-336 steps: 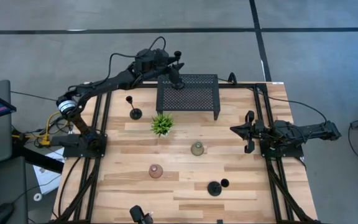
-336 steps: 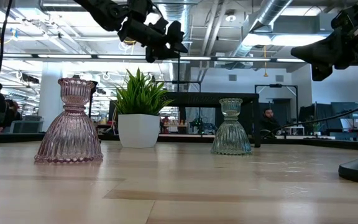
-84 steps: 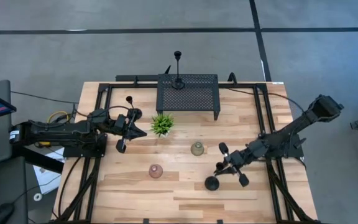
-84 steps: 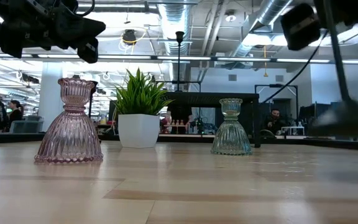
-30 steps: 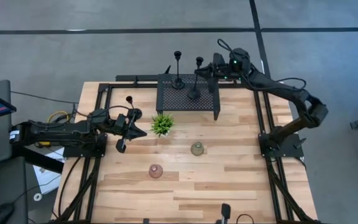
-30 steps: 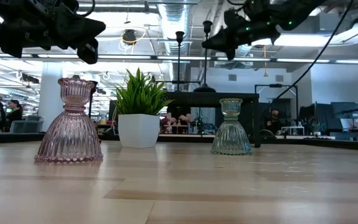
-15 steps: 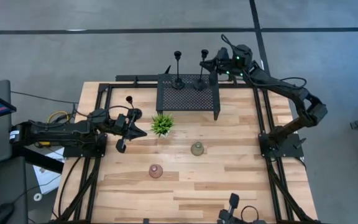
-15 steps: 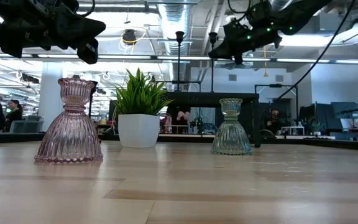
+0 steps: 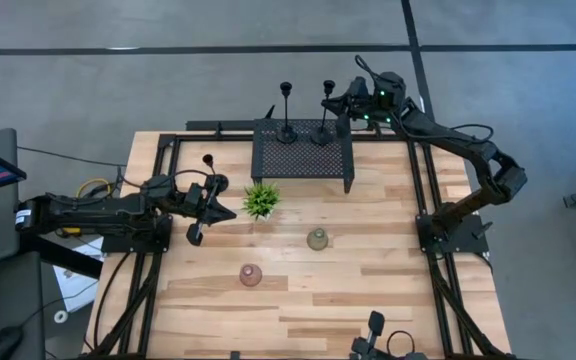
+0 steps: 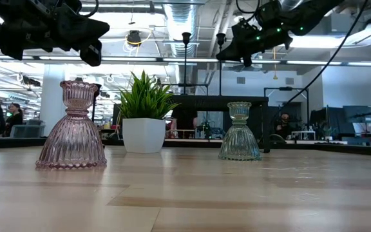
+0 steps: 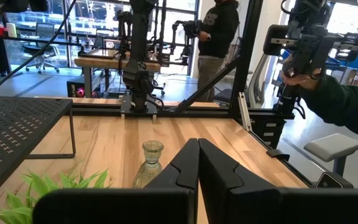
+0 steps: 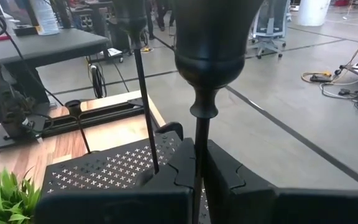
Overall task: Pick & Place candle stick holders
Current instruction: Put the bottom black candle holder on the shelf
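Two slim black candle stick holders stand over the black mesh rack [image 9: 301,150]: one [image 9: 286,128] rests free on its round base, and the other [image 9: 323,125] has my right gripper [image 9: 333,106] shut on it. A third black holder [image 9: 213,176] stands on its base on the table at the far left. Just to its near side my left gripper [image 9: 226,212] hovers shut, touching nothing. The greenish glass cup [image 9: 317,239] and the pinkish one [image 9: 251,275] stand on the tabletop. My right gripper pinches the holder's thin stem [image 12: 197,148] between its two fingers, high up, just under the top cup [image 12: 213,37]. The fingers come level from the table's right side and lie across the stem. The holder stands upright, its round base [image 9: 321,137] at the rack's top; whether it rests there I cannot tell.
A small green potted plant [image 9: 261,200] stands between my left gripper and the rack. Black frame rails [image 9: 428,190] run along the table's left, right and far sides. A person stands beyond the table in the left wrist view.
My right gripper has carried its holder from the near part of the table to over the rack top, keeping it upright, then held still. The left arm has moved back from the rack.
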Motion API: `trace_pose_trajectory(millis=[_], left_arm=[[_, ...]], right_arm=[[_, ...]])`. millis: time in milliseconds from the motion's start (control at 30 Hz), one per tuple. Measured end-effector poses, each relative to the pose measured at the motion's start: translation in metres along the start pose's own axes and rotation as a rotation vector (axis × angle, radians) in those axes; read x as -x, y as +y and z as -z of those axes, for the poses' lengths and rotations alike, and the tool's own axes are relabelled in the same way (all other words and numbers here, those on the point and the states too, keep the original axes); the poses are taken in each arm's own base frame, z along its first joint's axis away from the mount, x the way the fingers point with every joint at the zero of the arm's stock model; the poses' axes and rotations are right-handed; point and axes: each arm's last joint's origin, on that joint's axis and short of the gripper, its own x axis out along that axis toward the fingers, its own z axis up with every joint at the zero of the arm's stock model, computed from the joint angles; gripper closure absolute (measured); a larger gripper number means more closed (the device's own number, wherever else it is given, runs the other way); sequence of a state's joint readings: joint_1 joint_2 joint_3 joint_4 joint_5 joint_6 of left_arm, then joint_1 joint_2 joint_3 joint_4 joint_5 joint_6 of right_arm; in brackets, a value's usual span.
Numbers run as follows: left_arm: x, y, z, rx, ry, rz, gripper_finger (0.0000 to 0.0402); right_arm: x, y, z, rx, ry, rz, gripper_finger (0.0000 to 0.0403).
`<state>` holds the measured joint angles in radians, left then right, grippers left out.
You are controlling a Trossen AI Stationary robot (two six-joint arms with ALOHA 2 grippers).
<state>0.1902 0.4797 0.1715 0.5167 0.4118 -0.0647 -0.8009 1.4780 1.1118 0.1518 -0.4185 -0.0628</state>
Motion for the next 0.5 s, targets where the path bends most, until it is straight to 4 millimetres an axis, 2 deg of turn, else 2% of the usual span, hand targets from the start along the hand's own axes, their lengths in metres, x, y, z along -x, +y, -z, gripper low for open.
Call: trace_pose_trajectory(millis=[133,500], left_arm=[[0.0000,0.0000,0.0001,0.000,0.001,0.000,0.0396],[-0.0034,0.0018,0.0053,0.016,0.037,-0.002,0.0397]], right_arm=[[0.0005,0.0004,0.0005,-0.004,0.011,-0.001,0.0394],[-0.0001,0.0004,0.0023,-0.010,0.022,-0.002,0.0312]])
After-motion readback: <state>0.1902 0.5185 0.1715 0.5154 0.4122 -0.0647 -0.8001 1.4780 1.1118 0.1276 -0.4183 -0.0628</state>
